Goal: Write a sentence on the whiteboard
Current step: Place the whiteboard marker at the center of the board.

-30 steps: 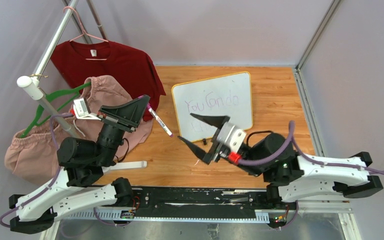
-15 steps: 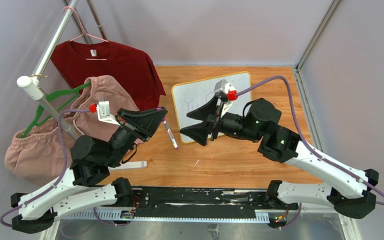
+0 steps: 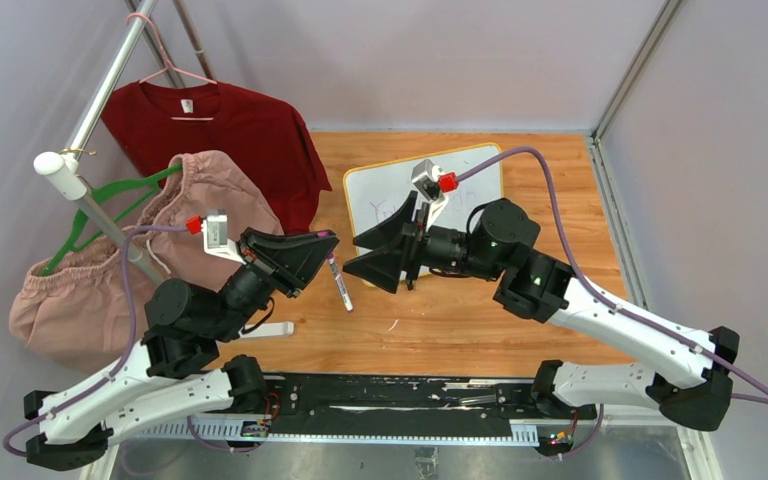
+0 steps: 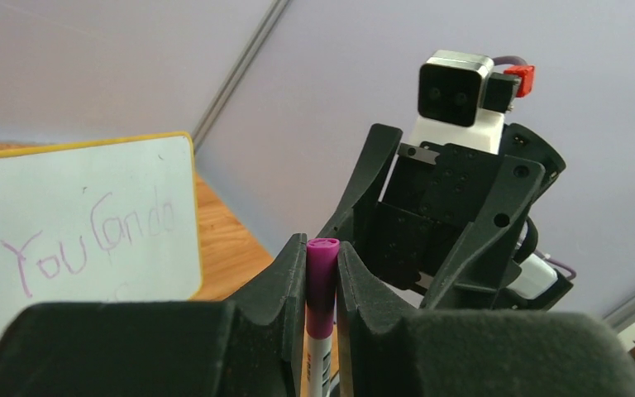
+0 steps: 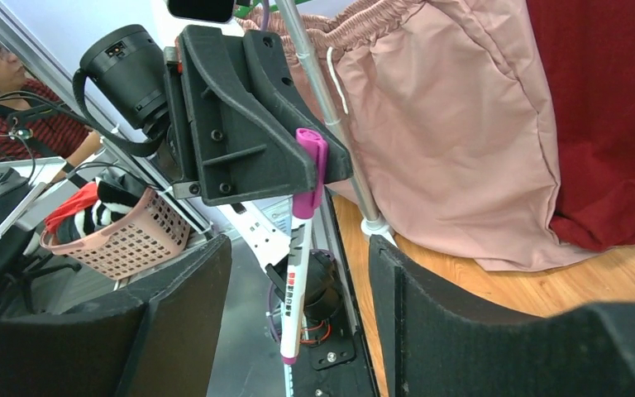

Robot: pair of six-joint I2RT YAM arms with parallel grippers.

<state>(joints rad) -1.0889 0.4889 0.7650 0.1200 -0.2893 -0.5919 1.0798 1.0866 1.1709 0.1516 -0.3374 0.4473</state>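
Note:
The whiteboard lies at the back of the wooden table, yellow-framed, with my right arm over most of it. The left wrist view shows the whiteboard with the purple sentence reading "You can do". My left gripper is shut on a marker with a white barrel; it grips the purple end and the barrel hangs down. My right gripper is open and faces the left one from close by. In the right wrist view the marker hangs between the open fingers, touching neither.
A red shirt on a pink hanger and pink shorts on a green hanger hang from a rack pole at the left. A small white piece lies near the table's front edge. A pink basket stands beyond the table.
My right arm has stayed over the whiteboard and turned its gripper, which still faces the left gripper. The left gripper has carried the marker a little right and toward the near table edge.

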